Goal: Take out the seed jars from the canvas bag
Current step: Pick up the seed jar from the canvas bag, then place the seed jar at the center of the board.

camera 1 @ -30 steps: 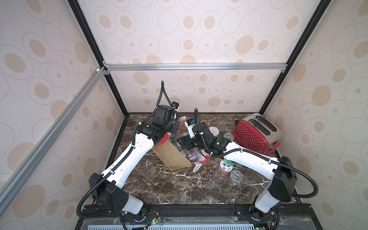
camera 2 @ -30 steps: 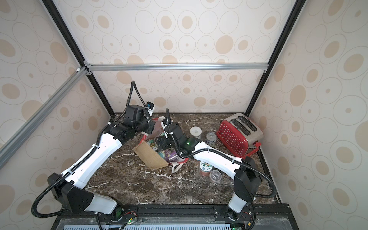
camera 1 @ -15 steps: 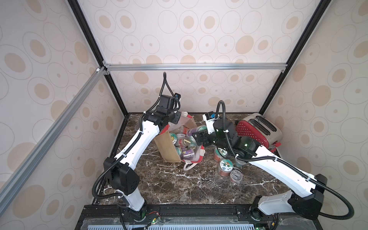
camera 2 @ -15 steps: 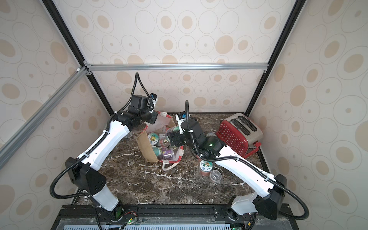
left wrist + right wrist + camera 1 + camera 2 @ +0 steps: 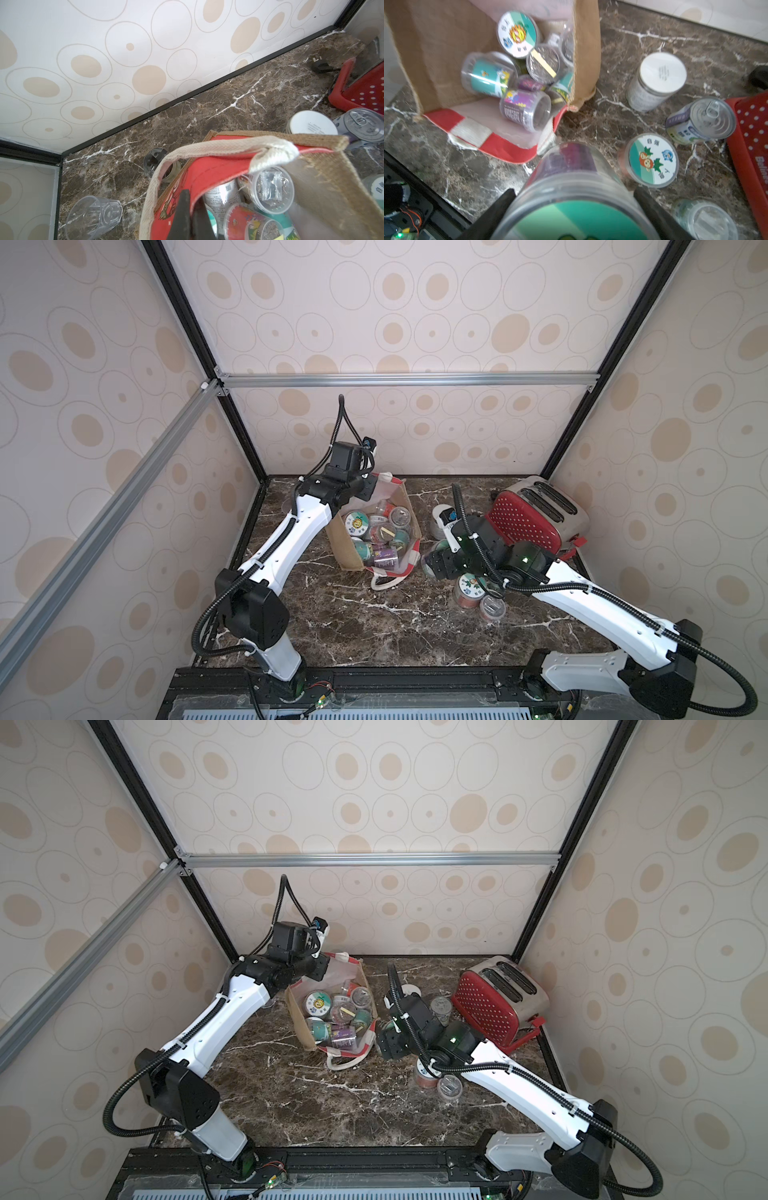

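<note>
The canvas bag (image 5: pixel 347 549) (image 5: pixel 300 1019) lies tipped on the marble with its mouth open, and several seed jars (image 5: pixel 381 531) (image 5: pixel 525 108) are piled inside. My left gripper (image 5: pixel 192 218) (image 5: pixel 365 489) is shut on the bag's red rim (image 5: pixel 209 176) at the far end. My right gripper (image 5: pixel 574 192) (image 5: pixel 432 568) hangs just right of the bag's mouth, its jaws wide around a clear seed jar (image 5: pixel 571 199) with a green sticker lid. On the table stand a sticker-lidded jar (image 5: pixel 653 160) (image 5: pixel 468 589), a small clear cup (image 5: pixel 704 220) and a white-lidded jar (image 5: pixel 656 81).
A red dotted toaster (image 5: pixel 536 518) fills the back right corner, with a pull-tab tin (image 5: pixel 702 120) beside it. A clear drinking glass (image 5: pixel 93 216) lies on its side left of the bag near the left wall, by a small round glass piece (image 5: pixel 154 162).
My right gripper has come out of the bag with the green-lidded jar and moved right and toward the front. The left gripper has drawn the bag's rim back, so the mouth gapes wider.
</note>
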